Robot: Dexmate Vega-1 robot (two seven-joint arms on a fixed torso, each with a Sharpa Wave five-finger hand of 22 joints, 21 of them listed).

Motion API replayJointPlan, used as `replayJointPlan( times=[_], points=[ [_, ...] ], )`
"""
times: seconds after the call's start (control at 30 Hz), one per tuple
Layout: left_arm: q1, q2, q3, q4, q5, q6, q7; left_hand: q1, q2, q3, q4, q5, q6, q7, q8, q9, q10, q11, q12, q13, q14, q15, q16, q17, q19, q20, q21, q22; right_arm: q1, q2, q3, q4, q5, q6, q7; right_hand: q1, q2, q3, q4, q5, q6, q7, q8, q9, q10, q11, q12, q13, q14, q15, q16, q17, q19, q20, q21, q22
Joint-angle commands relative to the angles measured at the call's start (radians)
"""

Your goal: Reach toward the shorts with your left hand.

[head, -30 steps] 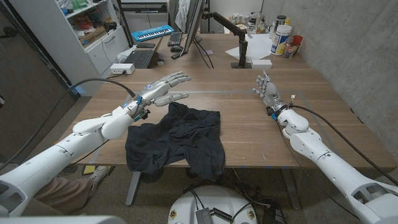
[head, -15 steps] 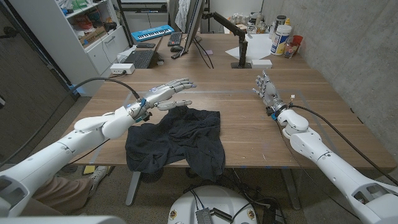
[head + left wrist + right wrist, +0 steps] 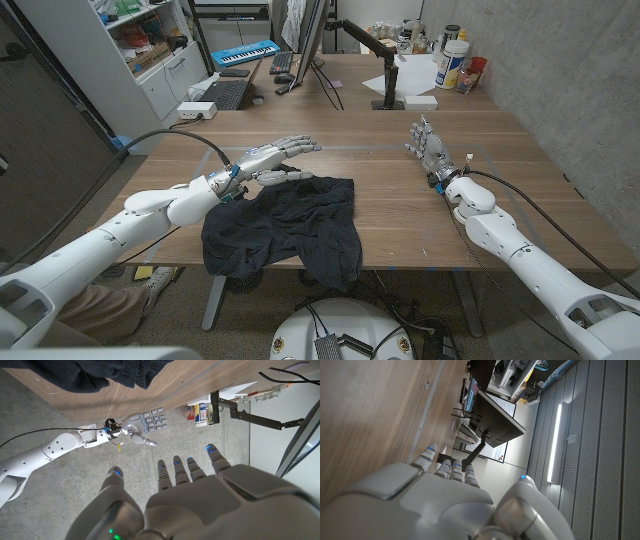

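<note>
My left hand wide, fingers spread over upper edge of black shorts, frame centre-left | my right hand wide, holding nothing, upright above wooden surface

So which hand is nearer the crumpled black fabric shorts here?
Left. The left hand hovers open at the black fabric shorts' far edge; the right hand stands well off to their right, open.

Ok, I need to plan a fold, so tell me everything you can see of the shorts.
The shorts are black, soft crumpled cloth, lying bunched near the wooden table's front edge, with some fabric drooping over it. The left hand hovers open over their far left corner; contact is unclear.
</note>
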Motion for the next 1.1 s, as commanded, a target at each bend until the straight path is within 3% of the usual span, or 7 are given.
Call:
replayJointPlan(
  times=[0.03,0.53,1.1],
  points=[
    [0.014,0.006,0.003,0.012,0.03,-0.013,0.037,0.006,-0.005,0.0,-0.006,0.001,0.005,-0.008,-0.002,0.002,0.001,0.001,-0.006,0.002,-0.001,-0.006,0.0,0.001,0.004,-0.006,0.0,0.005,0.007,-0.002,-0.009,0.001,-0.005,-0.014,0.007,0.001,0.007,-0.001,-0.001,-0.001,0.003,-0.006,0.007,0.003,-0.005,0.007,0.005,0.005,-0.007,-0.003,0.004,0.004,-0.005,0.004,0.005,0.004],
    [0.027,0.015,0.002,0.034,0.085,-0.051,0.144,0.014,-0.01,0.002,-0.014,0.004,0.004,-0.018,-0.006,0.002,-0.003,-0.001,-0.01,0.002,0.002,-0.021,-0.001,0.001,0.019,-0.022,0.003,0.005,0.001,-0.005,-0.011,0.004,-0.005,-0.018,0.008,0.001,0.009,-0.002,-0.001,-0.001,0.002,-0.006,0.007,0.003,-0.005,0.007,0.006,0.006,-0.008,-0.002,0.004,0.004,-0.005,0.005,0.005,0.004],
    [-0.023,-0.002,0.05,0.107,0.134,-0.112,0.216,0.027,-0.014,0.005,-0.024,0.011,0.039,-0.025,0.003,0.003,0.027,-0.004,-0.003,0.003,0.028,-0.042,0.004,0.001,0.046,-0.043,0.007,0.005,-0.006,-0.01,-0.007,0.001,-0.004,-0.018,0.005,0.001,0.009,-0.002,-0.002,-0.001,0.003,-0.006,0.007,0.003,-0.005,0.009,0.006,0.006,-0.009,-0.003,0.003,0.004,-0.005,0.005,0.005,0.004]
  ],
)
